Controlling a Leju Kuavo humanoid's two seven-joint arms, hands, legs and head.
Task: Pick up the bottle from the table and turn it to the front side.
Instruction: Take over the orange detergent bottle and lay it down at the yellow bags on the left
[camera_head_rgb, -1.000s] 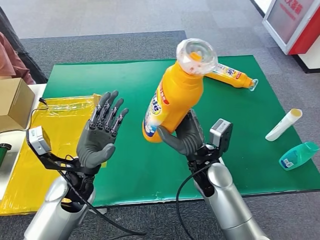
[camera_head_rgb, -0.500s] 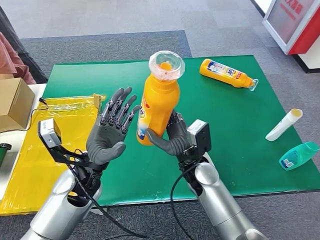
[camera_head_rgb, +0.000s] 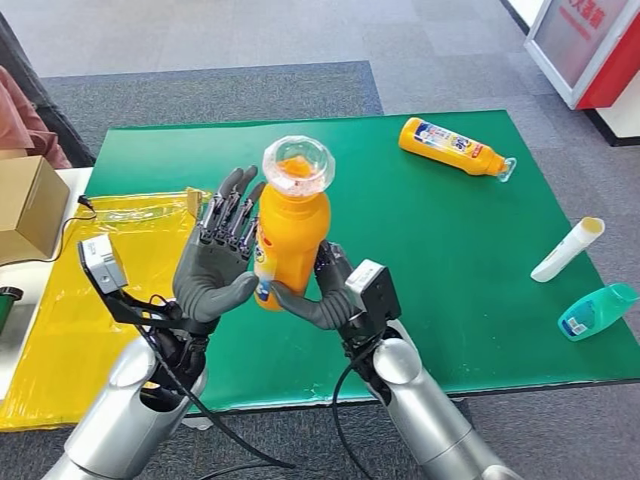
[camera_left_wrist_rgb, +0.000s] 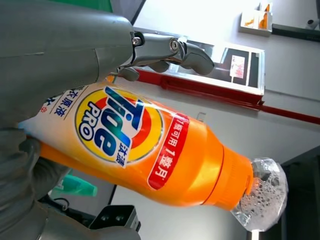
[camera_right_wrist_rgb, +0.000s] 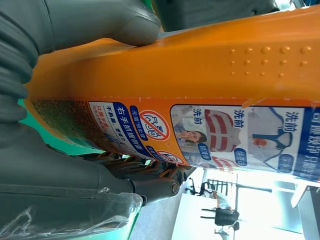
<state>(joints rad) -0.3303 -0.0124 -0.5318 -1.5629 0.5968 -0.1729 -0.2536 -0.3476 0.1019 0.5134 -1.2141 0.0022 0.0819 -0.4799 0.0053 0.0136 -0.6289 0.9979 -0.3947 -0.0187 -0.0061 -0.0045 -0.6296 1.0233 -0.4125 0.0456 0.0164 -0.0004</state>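
The orange plastic detergent bottle with a clear domed cap (camera_head_rgb: 290, 235) is held upright above the near part of the green mat covering the surface (camera_head_rgb: 453, 250), cap towards the head camera. The right hand (camera_head_rgb: 321, 295) grips its lower body, thumb wrapped across the front and fingers behind. The left hand (camera_head_rgb: 215, 265) has its fingers spread and raised, its palm facing the bottle's side; it seems to touch the bottle, though the head view leaves that contact unsure. In the left wrist view the bottle's (camera_left_wrist_rgb: 151, 150) round Tide logo label faces that camera. In the right wrist view its (camera_right_wrist_rgb: 211, 95) back label with small pictures faces the camera.

A second orange bottle (camera_head_rgb: 453, 146) lies on its side at the mat's far right. A white tube (camera_head_rgb: 566, 250) and a teal bottle (camera_head_rgb: 596, 310) lie near the right edge. A yellow plastic sheet (camera_head_rgb: 90, 300) lies left of the mat.
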